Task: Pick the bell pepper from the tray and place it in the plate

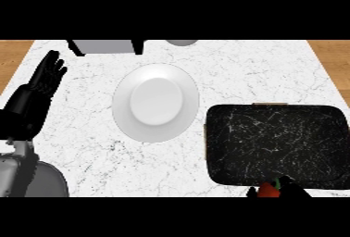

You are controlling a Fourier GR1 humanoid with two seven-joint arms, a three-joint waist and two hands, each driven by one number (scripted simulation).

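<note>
A white plate (156, 102) lies on the marble counter left of centre. To its right sits a black tray (273, 143) with nothing showing on its dark floor. At the tray's near edge, by the view's bottom, my right hand (290, 189) is curled round a red bell pepper (269, 190) with a green stem; only a small part of both shows. My left hand (45, 76) rests open at the left edge, fingers pointing up.
A grey box-like object (106, 46) stands at the counter's far edge, and a grey round object (182, 42) peeks in beside it. Wooden floor shows past the counter's left and right sides.
</note>
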